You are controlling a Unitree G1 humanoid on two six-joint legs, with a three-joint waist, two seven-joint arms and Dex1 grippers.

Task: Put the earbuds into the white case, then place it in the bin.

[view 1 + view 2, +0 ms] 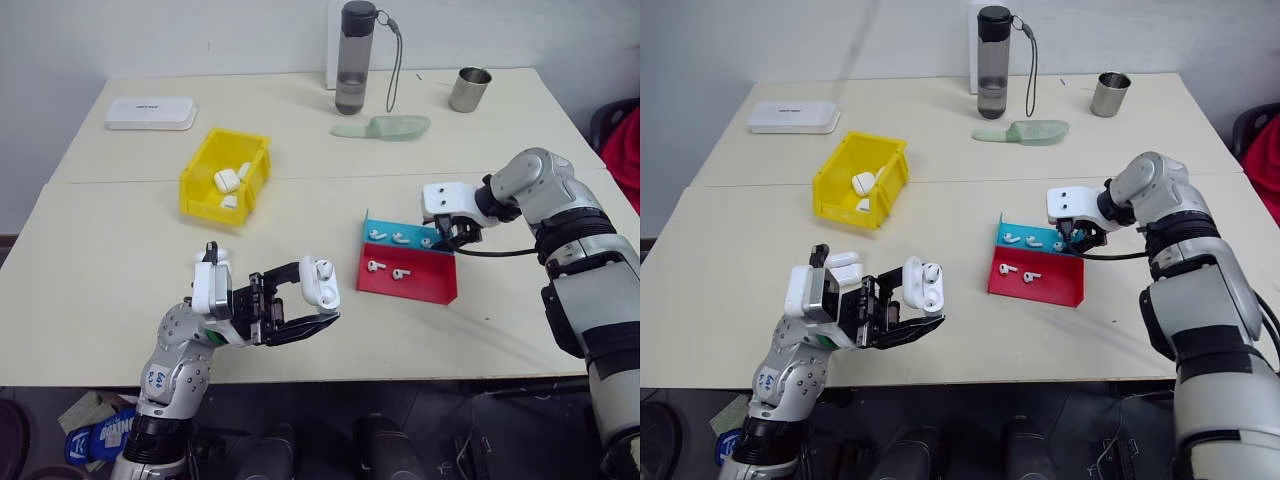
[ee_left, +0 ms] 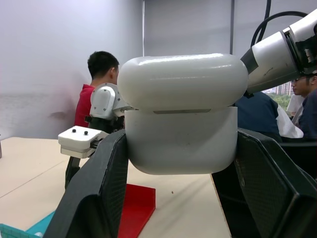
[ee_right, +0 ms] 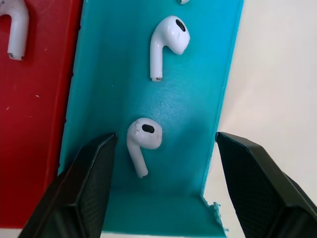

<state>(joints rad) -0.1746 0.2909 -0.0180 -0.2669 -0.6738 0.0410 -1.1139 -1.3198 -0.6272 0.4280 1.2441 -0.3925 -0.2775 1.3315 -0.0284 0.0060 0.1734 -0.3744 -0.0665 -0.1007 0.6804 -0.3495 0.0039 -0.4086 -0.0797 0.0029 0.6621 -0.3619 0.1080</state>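
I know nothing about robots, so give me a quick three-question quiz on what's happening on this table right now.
1. True or false: the left gripper holds a white case with its lid open.
2. Over which part of the tray are the right gripper's open fingers? A) red half B) blue half C) neither half
3. What lies inside the yellow bin?

Key
1. True: the case sits between the fingers, lid up, one earbud already in it.
2. B: an earbud lies between the spread fingers, not yet gripped.
3. White cases like the one held; the exact number is hard to tell.
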